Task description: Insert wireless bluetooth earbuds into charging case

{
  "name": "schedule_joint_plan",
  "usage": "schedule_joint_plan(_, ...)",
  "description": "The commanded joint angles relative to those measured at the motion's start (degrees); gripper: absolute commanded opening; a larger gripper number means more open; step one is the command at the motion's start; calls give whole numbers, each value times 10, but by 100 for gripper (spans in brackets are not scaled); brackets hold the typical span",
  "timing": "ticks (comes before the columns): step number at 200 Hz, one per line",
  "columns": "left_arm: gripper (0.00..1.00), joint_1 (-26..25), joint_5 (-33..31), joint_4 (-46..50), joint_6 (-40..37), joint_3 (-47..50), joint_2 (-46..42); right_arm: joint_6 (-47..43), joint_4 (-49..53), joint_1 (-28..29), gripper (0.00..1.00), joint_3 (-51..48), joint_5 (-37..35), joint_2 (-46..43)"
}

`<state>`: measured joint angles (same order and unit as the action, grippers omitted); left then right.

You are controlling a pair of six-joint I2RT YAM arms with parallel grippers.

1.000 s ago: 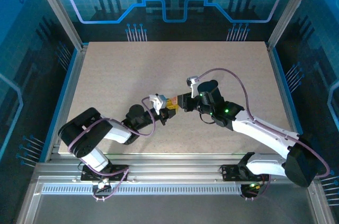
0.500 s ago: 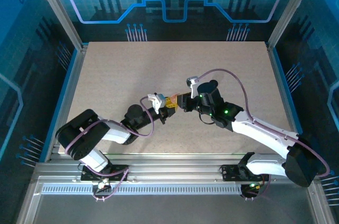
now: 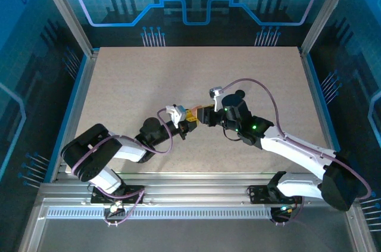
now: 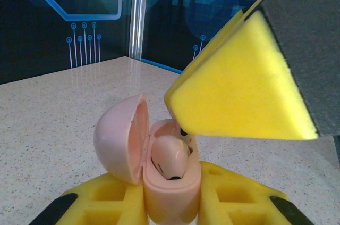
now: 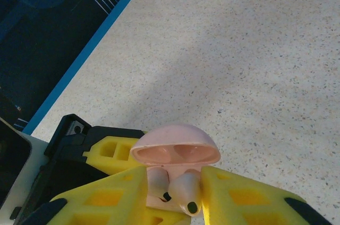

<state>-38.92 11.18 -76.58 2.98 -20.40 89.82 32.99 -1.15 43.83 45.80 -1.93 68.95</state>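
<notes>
A: The left tool [image 4: 171, 203] is clamped on the pink charging case [image 4: 172, 185] near the centre of the bench [image 3: 149, 79]. The lid [image 4: 121, 139] is swung open toward 12 o'clock.
B: And the right tool [image 5: 174, 193]?
A: A whitish earbud [image 5: 183, 189] sits between its pads at the case mouth. They are letting it go.
B: What is in the case?
A: A seated earbud [image 4: 170, 162] fills the nearer socket. The other wants to go in stem-first and straight down, with the case kept level, and be released only once it bottoms out.
</notes>
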Motion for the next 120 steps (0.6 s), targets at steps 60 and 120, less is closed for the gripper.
schedule_joint_plan(60,22,-4,5,-37,-1,9,-31,-10,33,-1,48,12,3,-9)
schedule_joint_plan(120,22,-4,32,-37,0,18,-38,-52,39,-26,52,-2,43,-59)
